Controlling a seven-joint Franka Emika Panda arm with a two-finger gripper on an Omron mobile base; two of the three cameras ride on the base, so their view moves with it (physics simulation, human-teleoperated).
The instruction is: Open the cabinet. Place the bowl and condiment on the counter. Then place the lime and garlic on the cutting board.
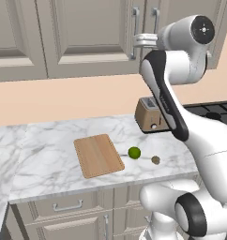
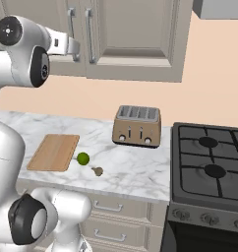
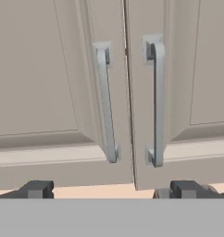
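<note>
So the cutting board is lying flat on the counter over on the left, nothing sitting on it. Just to the right of it the lime is resting on the marble, close to the board's corner but not touching, and the garlic is sitting a bit further right, near the counter's front edge. Further right and back toward the wall, the toaster is standing next to the stove.

Up above, the cabinet is looking very slightly ajar, the right door a little proud of the left. The gripper is hovering right in front of the two silver handles, the left handle and the right handle running either side of the door seam. Its fingers are spread wide apart with nothing between them, and they're sitting just below the handles' lower ends, not touching either one from what I can see.
</note>
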